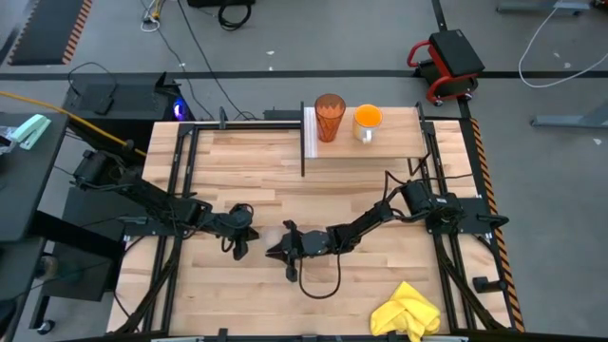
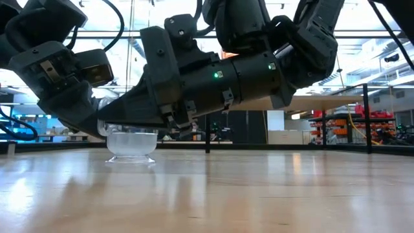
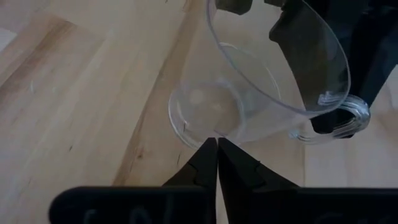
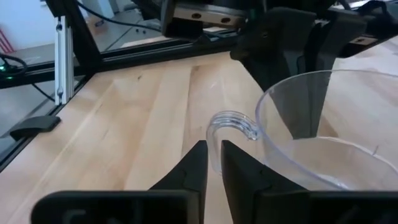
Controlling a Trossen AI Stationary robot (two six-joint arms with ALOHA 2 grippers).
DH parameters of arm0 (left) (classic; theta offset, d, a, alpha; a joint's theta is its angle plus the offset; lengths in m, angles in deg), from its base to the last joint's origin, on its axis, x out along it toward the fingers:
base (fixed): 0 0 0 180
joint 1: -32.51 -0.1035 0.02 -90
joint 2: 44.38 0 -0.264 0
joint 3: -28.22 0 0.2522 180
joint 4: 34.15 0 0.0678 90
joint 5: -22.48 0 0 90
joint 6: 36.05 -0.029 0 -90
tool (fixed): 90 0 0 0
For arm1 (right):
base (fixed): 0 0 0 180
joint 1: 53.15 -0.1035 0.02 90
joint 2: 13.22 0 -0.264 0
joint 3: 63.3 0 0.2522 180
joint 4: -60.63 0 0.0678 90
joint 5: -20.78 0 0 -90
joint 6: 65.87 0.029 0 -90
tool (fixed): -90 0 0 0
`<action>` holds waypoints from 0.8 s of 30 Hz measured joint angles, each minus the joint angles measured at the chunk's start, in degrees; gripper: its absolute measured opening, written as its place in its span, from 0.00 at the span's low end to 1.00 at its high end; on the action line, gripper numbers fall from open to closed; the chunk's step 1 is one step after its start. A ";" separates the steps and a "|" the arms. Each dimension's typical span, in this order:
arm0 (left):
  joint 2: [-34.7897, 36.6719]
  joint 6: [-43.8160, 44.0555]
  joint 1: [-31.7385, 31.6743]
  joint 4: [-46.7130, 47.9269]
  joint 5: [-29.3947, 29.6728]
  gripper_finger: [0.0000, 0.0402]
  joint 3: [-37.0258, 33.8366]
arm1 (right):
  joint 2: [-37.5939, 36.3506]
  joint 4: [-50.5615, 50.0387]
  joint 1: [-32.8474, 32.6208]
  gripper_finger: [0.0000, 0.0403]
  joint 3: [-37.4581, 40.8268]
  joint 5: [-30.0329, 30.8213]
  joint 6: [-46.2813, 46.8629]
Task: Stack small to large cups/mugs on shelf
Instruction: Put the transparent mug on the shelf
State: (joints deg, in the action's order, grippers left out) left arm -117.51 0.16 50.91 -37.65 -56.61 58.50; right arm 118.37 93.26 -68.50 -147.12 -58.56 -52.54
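On the raised rectangular light-wood shelf [image 1: 399, 142] at the far edge of the table stand two of the three cups, side by side and a little apart. One is a tall translucent dark-orange tumbler [image 1: 329, 118], next to the shelf's white end panel. The other is a shorter white cup with a bright orange inside, on the tumbler's right in the high view. Both are upright.

The third cup, a small clear glass with a loop handle [image 2: 131, 142], is not on the shelf. It stands on its base on the wood-plank tabletop [image 1: 228, 161], toward the near middle, between the two dark arms.

The left gripper [image 3: 217, 142] is low over the table just beside the glass. Its jaws are pressed together with nothing between them, and their tips point at the foot of the glass. Whether the tips touch the glass cannot be made out.

The right gripper [image 4: 213, 146] reaches in from the other side, also low. The clear handle sits right at its tips. Its jaws are slightly spread; whether they are pinching that handle cannot be told.

In the low view both grippers crowd over the glass and hide its rim.

One crumpled yellow cloth [image 1: 408, 313] lies at the near right corner of the tabletop, well apart from the glass and both grippers.
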 joint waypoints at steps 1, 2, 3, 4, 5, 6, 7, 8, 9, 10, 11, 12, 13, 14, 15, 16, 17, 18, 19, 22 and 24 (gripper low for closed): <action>0.00 0.00 0.00 0.02 0.01 0.04 0.00 | 0.00 -0.24 -0.01 0.11 0.00 0.00 0.00; 0.00 0.00 0.00 0.01 0.01 0.04 0.00 | 0.00 -0.66 -0.11 0.10 0.00 0.00 0.00; 0.00 0.02 0.00 0.03 0.01 0.04 0.00 | -0.05 -1.15 -0.26 0.09 0.00 0.06 0.00; 0.00 0.02 0.00 0.03 -0.01 0.04 0.00 | -0.34 -2.01 -0.45 0.09 0.00 0.06 -0.02; 0.00 0.02 0.02 0.03 -0.01 0.05 0.00 | -0.62 -2.93 -0.67 0.08 0.00 0.17 -0.03; 0.00 0.02 0.02 0.03 -0.01 0.05 0.00 | -1.00 -3.80 -0.89 0.08 0.00 0.15 0.01; 0.00 0.02 0.00 0.03 0.01 0.05 0.00 | -1.63 -5.30 -1.12 0.08 0.00 0.15 0.14; 0.00 0.04 0.00 0.03 0.01 0.06 0.00 | -2.38 -6.94 -1.36 0.08 0.00 0.17 0.45; 0.00 0.04 0.00 0.03 0.00 0.06 0.00 | -3.26 -8.62 -1.61 0.08 0.00 0.26 1.15; 0.00 0.04 0.00 0.01 0.01 0.06 0.00 | -4.22 -10.63 -1.86 0.09 0.00 0.97 1.93; 0.00 0.04 0.02 -0.01 0.01 0.06 0.00 | -5.10 -12.51 -2.15 0.09 0.00 2.19 2.37; 0.00 0.04 0.01 -0.06 -0.01 0.06 0.00 | -6.06 -14.79 -2.46 0.10 0.00 3.92 2.55; 0.00 0.04 0.00 -0.13 0.01 0.06 0.00 | -6.94 -17.22 -2.71 0.10 0.02 5.78 2.56; 0.00 0.04 0.00 -0.17 0.01 0.05 0.00 | -7.59 -18.95 -2.92 0.11 0.02 7.47 2.60; 0.00 0.04 0.00 -0.14 0.01 0.05 0.00 | -8.16 -20.55 -3.01 0.12 0.02 9.29 2.64; 0.00 0.05 0.00 -0.14 0.01 0.05 0.00 | -8.38 -21.15 -3.02 0.12 0.04 10.52 2.66; 0.00 0.07 0.01 -0.14 0.01 0.04 0.00 | -8.41 -21.13 -2.99 0.13 0.04 10.93 2.68; 0.00 0.07 0.00 -0.14 0.01 0.04 0.00 | -8.41 -21.16 -2.98 0.13 0.04 10.99 2.75; 0.00 0.11 0.00 -0.14 0.01 0.04 0.00 | -8.41 -21.19 -2.94 0.14 0.04 11.02 3.11; 0.00 0.15 0.00 -0.14 0.01 0.05 0.00 | -8.11 -20.71 -2.69 0.14 0.04 11.18 3.69; 0.00 0.15 0.00 -0.33 0.01 0.06 0.00 | -7.89 -20.97 -2.67 0.14 0.09 11.31 3.71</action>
State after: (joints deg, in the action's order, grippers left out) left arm -117.51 0.31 50.91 -37.98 -56.60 58.50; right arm 110.47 72.30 -71.17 -147.03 -47.25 -48.83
